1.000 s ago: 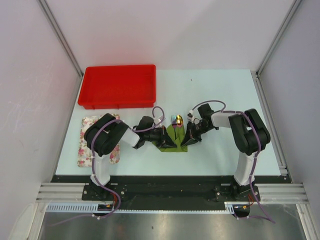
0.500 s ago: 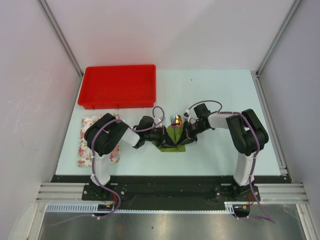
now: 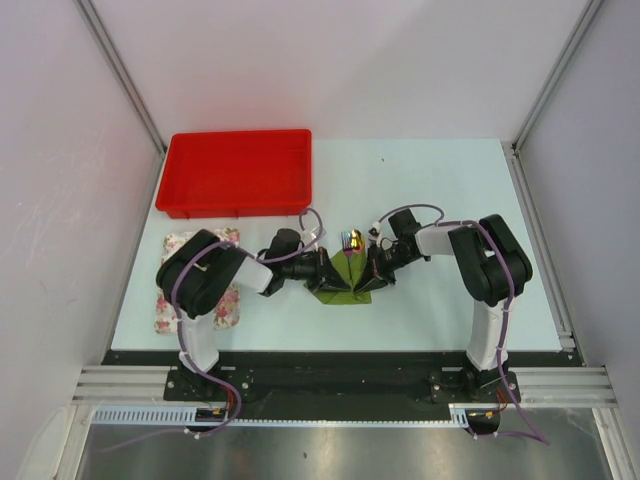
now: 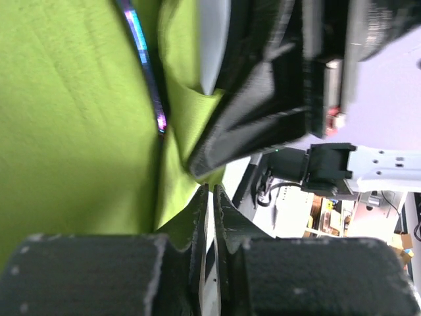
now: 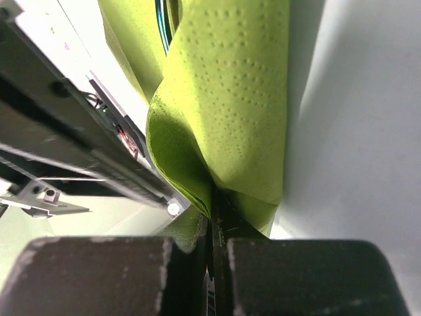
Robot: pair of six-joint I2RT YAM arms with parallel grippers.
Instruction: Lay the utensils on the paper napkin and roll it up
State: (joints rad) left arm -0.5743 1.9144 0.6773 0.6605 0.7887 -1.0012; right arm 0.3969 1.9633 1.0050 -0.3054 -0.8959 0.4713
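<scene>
The olive-green paper napkin (image 3: pixel 347 277) lies mid-table with both side flaps lifted toward each other. The utensils (image 3: pixel 352 240) lie along its middle, their pink-purple and golden ends sticking out at the far side. In the left wrist view an iridescent handle (image 4: pixel 148 74) runs down the napkin (image 4: pixel 72 118). My left gripper (image 3: pixel 325 272) sits at the left flap; its jaws (image 4: pixel 210 191) are shut with the paper beside them. My right gripper (image 3: pixel 373 270) is shut on the right flap (image 5: pixel 230 99), whose fold runs into the jaws (image 5: pixel 216 201).
A red tray (image 3: pixel 238 172) stands at the back left. A floral pink and white cloth (image 3: pixel 168 290) lies at the left, partly under my left arm. The two grippers face each other a few centimetres apart over the napkin.
My right gripper has moved left and carried the right flap further over the utensils. My left jaws have stayed shut and my left arm has shifted slightly left.
</scene>
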